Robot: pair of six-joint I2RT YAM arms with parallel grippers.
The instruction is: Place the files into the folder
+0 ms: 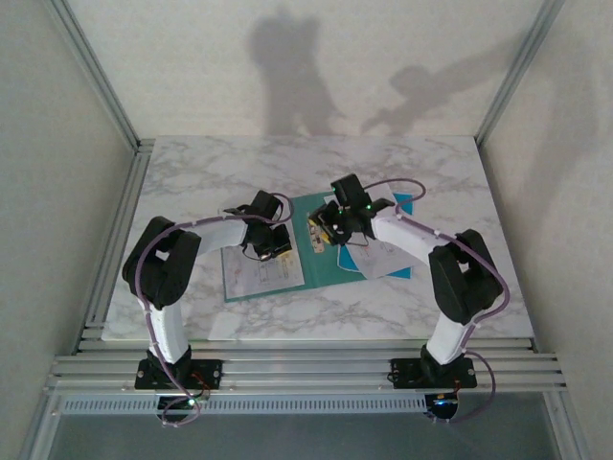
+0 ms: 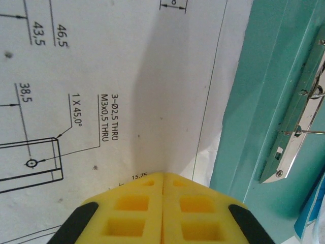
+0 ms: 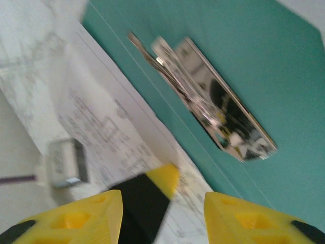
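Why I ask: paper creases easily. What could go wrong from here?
1. The shut left claw seems to press the printed sheet; sliding it could crease or skew the paper.
2. The open right claw hovers by the metal clip of the folder; a finger might snag it and tug the folder.
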